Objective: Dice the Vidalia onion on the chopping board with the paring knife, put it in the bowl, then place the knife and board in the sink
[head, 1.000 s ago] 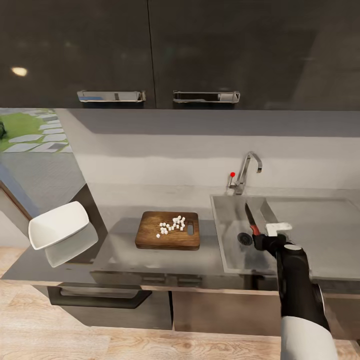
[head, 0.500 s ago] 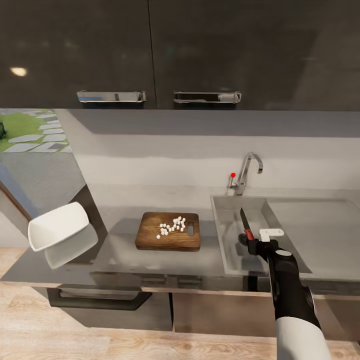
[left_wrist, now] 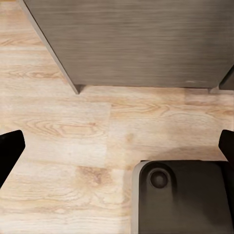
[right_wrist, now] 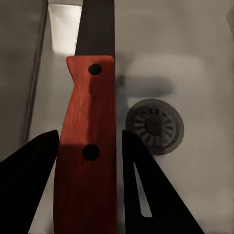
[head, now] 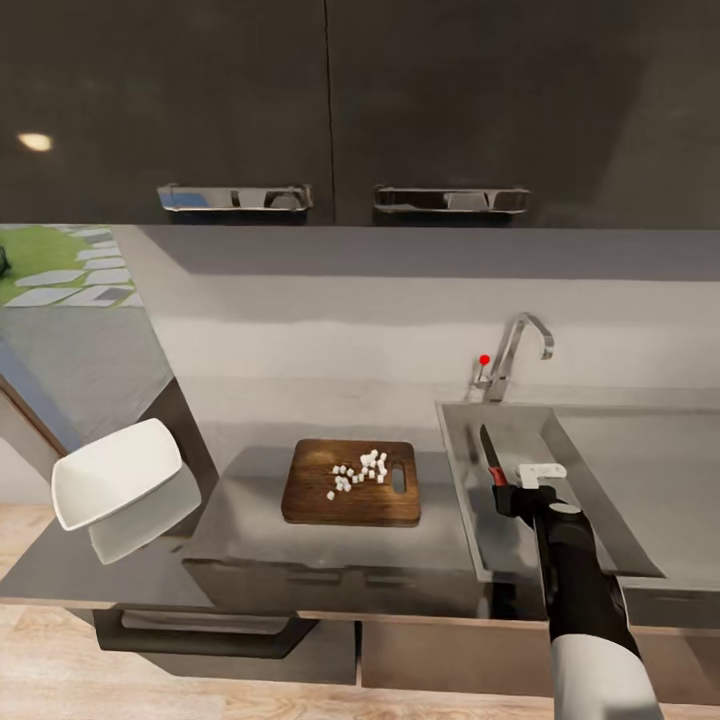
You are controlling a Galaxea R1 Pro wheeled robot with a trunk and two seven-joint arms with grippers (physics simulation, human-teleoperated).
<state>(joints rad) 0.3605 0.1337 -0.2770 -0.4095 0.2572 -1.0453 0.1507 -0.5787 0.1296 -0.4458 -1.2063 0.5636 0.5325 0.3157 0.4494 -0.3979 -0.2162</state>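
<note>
right fingers (right_wrist: 87, 161) clamped on knife (head: 490, 455) over sink (head: 470, 520); drain (right_wrist: 155, 126) visible from right wrist. diced onion (head: 362, 470) on board (head: 310, 495). left fingers (left_wrist: 9, 151) spread wide above floor (left_wrist: 73, 126).

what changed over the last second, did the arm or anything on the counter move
The right gripper, still clamped on the red-handled paring knife, moved toward the steel sink's left edge. The camera shifted too. The white onion dice stayed on the brown wooden chopping board; the white square bowl stayed put.
</note>
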